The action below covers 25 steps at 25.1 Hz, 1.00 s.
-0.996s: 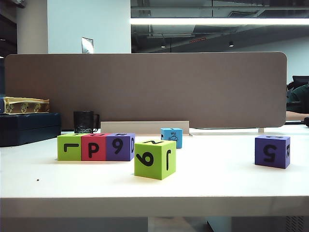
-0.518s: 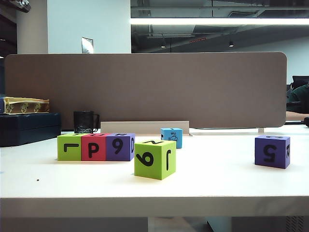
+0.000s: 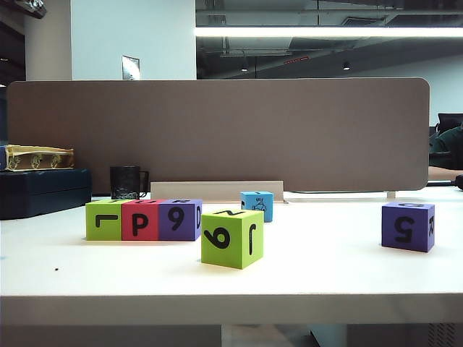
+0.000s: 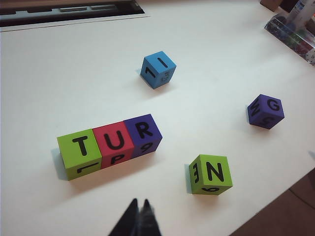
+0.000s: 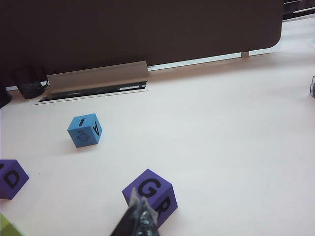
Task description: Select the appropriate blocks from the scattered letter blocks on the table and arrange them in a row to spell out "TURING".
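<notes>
Left fingers (image 4: 139, 216) are closed and empty above the tabletop (image 4: 74, 73), just short of the touching T, U, R row (image 4: 109, 145). Right fingers (image 5: 139, 216) are pressed together, empty, over the G block (image 5: 150, 195). The I block (image 5: 84, 130) lies beyond, and the N block (image 4: 209, 174) stands apart.
</notes>
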Tool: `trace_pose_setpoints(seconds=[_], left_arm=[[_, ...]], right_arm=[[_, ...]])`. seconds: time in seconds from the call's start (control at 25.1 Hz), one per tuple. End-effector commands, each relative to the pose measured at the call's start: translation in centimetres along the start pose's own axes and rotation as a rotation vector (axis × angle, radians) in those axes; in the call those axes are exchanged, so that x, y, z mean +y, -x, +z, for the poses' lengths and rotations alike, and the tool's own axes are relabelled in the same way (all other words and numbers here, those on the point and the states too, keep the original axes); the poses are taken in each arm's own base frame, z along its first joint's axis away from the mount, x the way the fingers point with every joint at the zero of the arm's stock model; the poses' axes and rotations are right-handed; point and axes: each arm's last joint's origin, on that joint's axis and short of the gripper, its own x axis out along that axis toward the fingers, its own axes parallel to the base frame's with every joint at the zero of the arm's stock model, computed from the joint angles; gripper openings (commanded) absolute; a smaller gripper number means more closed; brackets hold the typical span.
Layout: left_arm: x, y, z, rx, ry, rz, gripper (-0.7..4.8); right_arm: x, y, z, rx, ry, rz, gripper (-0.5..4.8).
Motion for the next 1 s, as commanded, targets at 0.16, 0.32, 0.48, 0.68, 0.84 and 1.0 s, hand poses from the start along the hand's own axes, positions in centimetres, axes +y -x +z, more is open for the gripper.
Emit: trace_pose_setpoints(seconds=[0.16, 0.32, 0.48, 0.68, 0.84, 1.0], left_arm=[[-0.1, 0.2, 0.2, -0.013, -0.009, -0.001, -0.06], [-0.1, 0.2, 0.2, -0.013, -0.009, -0.001, -0.06], [-0.1, 0.1, 0.2, -0.013, -0.008, -0.001, -0.06], [-0.1, 0.1, 0.3, -0.016, -0.01, -0.001, -0.06], [-0.1, 0.1, 0.3, -0.018, -0.011, -0.001, -0.06], [-0.1, 0.1, 0.3, -0.018, -0.012, -0.001, -0.06]], right_arm=[[0.3, -0.9, 2.1, 0.027, 0.005, -0.002, -0.01], [0.5, -2.0, 3.6, 0.07, 0.001, -0.01, -0.01], [0.7, -3.5, 5.2, 0.113, -0.001, -0.016, -0.01], [0.8, -5.8, 7.0, 0.175, -0.008, -0.017, -0.01], [0.9, -6.9, 7.4, 0.19, -0.004, 0.024, -0.01], [0.9, -7.6, 7.8, 0.204, 0.014, 0.036, -0.01]])
